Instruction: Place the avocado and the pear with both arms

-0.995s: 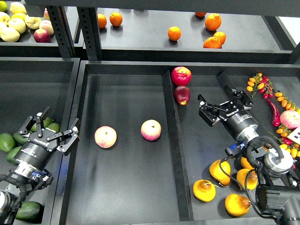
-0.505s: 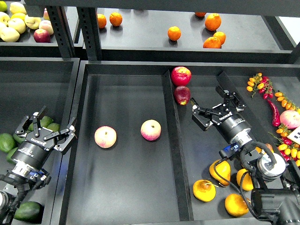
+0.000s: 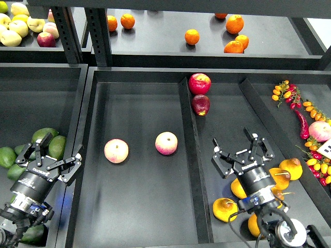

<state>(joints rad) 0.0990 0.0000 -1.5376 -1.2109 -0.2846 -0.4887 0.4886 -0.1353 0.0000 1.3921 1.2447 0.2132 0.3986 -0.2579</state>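
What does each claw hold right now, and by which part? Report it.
Nothing is held. The left claw is open above the avocados, and the right claw is open above the pears, gripping none.

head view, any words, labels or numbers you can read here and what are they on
Left gripper: white lettering on its black body, too small to read.
Right gripper: white lettering on its body, too blurred to read.
White card at the right edge: a dark mark on it, cut off and unreadable.
Nothing else carries text.
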